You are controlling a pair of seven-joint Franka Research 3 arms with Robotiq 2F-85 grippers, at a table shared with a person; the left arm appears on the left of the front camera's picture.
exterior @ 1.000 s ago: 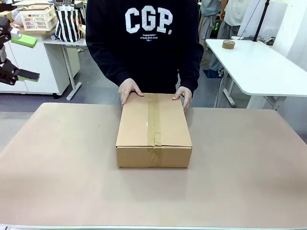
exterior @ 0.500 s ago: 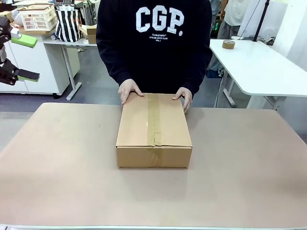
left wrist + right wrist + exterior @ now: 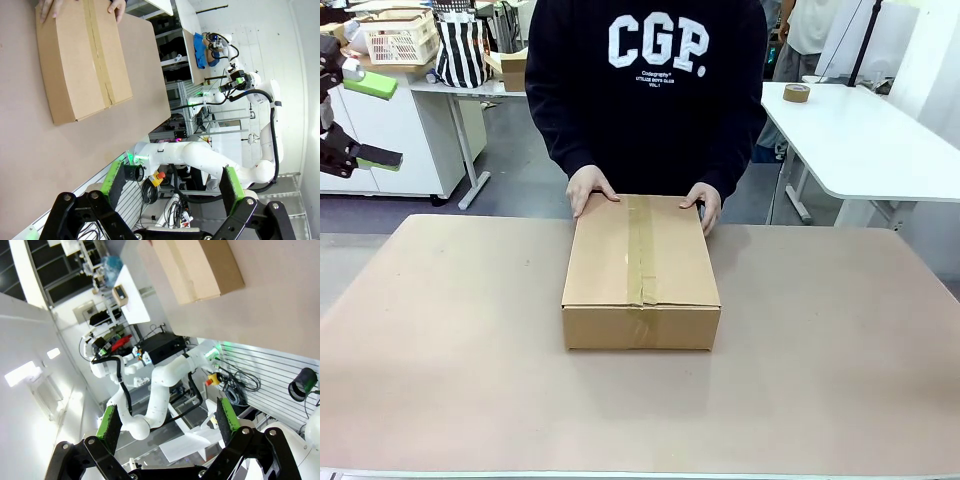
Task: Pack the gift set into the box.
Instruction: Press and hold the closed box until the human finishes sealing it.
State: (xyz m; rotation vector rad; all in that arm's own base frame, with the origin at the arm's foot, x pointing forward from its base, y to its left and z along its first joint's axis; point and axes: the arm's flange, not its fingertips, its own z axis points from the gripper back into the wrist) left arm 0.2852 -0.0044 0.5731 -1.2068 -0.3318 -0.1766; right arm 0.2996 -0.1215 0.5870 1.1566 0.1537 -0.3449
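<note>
Resting closed on the tan table (image 3: 440, 350), the taped brown cardboard box (image 3: 640, 270) | person's hands (image 3: 590, 188) on its far edge | left gripper (image 3: 172, 185) spread wide, empty, box beyond its fingers | right gripper (image 3: 165, 422) likewise, seen only in the wrist views

My front camera looks across the table (image 3: 440, 340) at the person (image 3: 650, 90) opposite, close on the box (image 3: 640, 265). Both wrist cameras sit high and well back, rolled sideways, each catching the same box (image 3: 80, 55) (image 3: 200, 265) and tabletop.
</note>
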